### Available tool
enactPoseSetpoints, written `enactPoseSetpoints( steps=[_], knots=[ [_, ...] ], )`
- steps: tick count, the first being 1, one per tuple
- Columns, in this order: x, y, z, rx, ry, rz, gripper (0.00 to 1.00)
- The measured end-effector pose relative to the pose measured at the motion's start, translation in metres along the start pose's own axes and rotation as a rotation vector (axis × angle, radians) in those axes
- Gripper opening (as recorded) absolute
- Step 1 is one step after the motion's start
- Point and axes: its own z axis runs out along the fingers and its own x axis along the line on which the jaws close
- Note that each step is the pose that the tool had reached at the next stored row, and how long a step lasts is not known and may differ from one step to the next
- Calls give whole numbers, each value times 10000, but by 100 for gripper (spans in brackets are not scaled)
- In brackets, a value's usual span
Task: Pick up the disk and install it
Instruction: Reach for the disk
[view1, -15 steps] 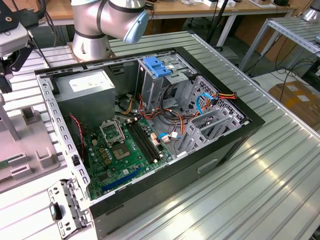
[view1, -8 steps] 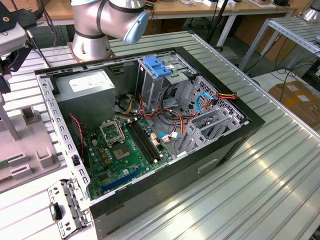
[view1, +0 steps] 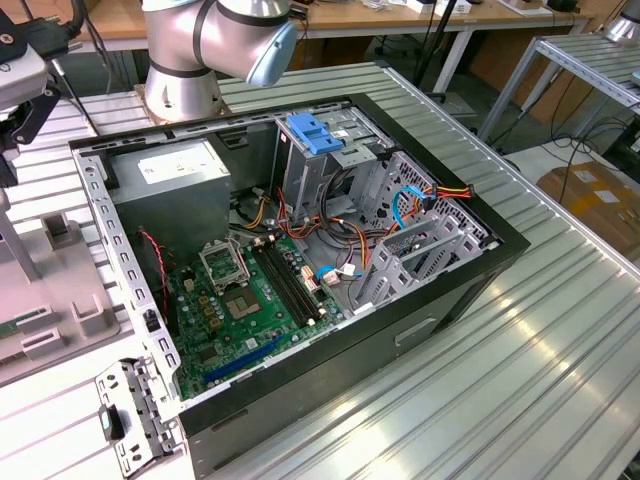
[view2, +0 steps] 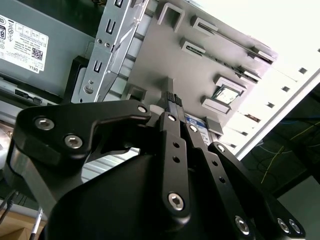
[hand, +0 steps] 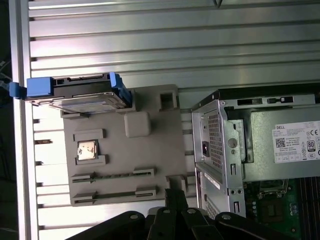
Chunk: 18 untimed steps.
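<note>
So the disk (hand: 80, 100) is seen sitting on the grey tray (hand: 120, 160), at its end away from the open case (view1: 420, 330). The tray is parked at the case's 9 o'clock in the exterior view. The gripper (view2: 171, 100) is held above the tray, jaws together, empty.

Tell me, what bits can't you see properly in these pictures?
1. The disk: in the second wrist view the gripper covers most of it; just a strip of label peeks out.
2. The grey tray: the exterior view's left edge cuts it off.
3. The arm: the exterior view's top edge cuts it off above its base.
4. The motherboard: in the first wrist view the picture's edge cuts it off.
</note>
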Motion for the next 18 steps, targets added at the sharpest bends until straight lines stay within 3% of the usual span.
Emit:
enactPoseSetpoints(
  steps=[11, 18],
  knots=[
    [44, 1, 13, 1, 1, -1, 11],
    [110, 63, 29, 1, 1, -1, 11]
  ],
)
